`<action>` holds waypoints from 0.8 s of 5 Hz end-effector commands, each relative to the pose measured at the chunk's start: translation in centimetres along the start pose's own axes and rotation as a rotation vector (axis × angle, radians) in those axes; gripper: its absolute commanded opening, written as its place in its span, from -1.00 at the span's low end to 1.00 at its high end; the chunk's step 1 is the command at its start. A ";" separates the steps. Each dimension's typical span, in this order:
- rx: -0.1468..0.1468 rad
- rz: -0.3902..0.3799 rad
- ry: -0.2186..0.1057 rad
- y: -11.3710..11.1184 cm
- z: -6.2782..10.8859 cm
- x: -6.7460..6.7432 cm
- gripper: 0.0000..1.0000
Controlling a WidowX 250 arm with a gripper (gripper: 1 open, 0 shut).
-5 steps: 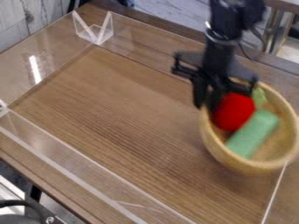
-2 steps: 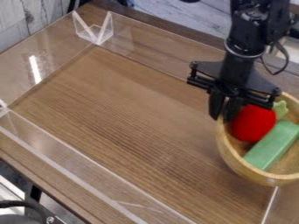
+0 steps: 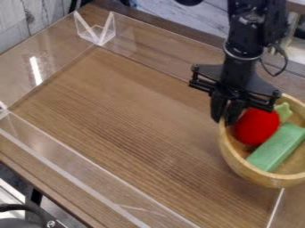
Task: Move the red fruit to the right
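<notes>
Gripper (image 3: pixel 238 114) points straight down at the near-left rim of the wooden bowl (image 3: pixel 244 167), fingers clenched on that rim, to the left of the red fruit (image 3: pixel 255 126). Fruit sits inside the bowl, on its left half, green leaf showing at upper right. Pale green oblong piece (image 3: pixel 279 147) lies just beside it to the right, touching or nearly so. Bowl rests at the right edge of the wooden tabletop (image 3: pixel 119 116), close to the clear acrylic wall (image 3: pixel 281 203).

The bowl is pinched, not the fruit.

Risks, as judged:
- A shallow, off-centre hold could let the rounded fruit roll out on lifting.
- Dragging right could shove the green piece or tip the bowl.
- Bowl sits near the barrier; a sideways push could jam it there.
</notes>
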State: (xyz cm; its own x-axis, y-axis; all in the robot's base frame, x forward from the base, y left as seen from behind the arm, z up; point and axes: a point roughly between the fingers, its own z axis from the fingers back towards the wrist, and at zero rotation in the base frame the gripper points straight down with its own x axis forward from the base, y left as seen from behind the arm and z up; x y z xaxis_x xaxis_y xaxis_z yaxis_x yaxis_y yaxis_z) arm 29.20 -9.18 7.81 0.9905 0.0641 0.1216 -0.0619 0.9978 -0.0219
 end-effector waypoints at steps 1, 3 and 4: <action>-0.036 -0.030 -0.042 0.1 0.6 0.8 -1.00; -0.047 -0.061 -0.038 2.1 -0.5 0.9 -1.00; -0.052 -0.070 -0.040 3.0 -1.0 1.1 -1.00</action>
State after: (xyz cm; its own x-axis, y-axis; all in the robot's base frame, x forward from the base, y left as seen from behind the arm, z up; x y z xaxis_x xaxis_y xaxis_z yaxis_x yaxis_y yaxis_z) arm 29.86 -6.29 6.01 0.9911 -0.0042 0.1327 0.0120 0.9982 -0.0583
